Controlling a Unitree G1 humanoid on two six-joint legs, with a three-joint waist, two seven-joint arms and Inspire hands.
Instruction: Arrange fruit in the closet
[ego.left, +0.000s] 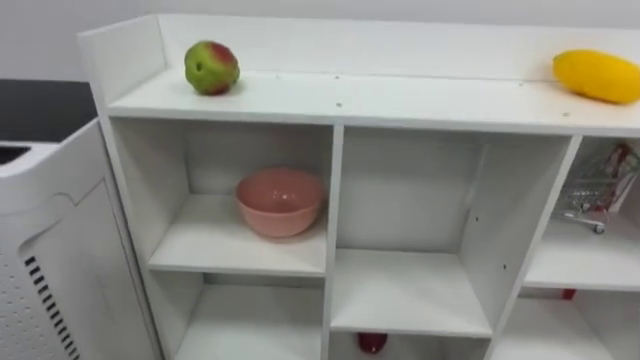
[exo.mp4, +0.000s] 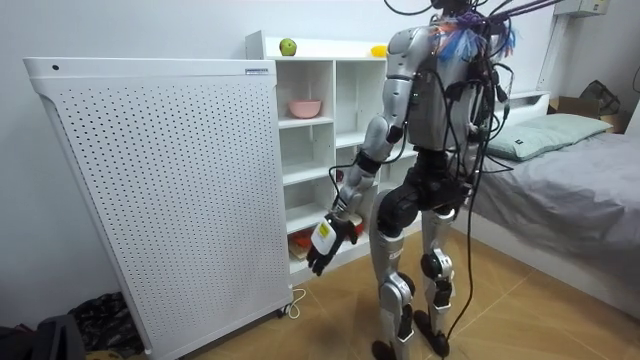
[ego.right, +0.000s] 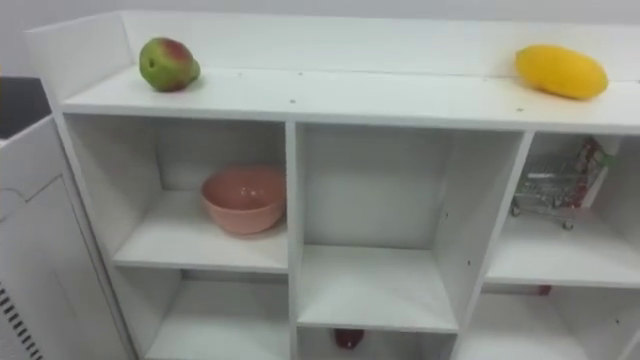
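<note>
fruit sits on the closet top
apple at 11 o'clock, mango at 1, lying 9-to-3; my left robot hand hangs open, empty, nearer the apple.

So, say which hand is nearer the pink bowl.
Left, probably: the left hand hangs low by the closet, below the bowl; the right is hidden by the body.

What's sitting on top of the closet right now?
On top of the closet, a green-and-red fruit lies near the left end and a yellow fruit near the right, with nothing between them. The top's far right end runs out of frame, so it can't be checked.
</note>
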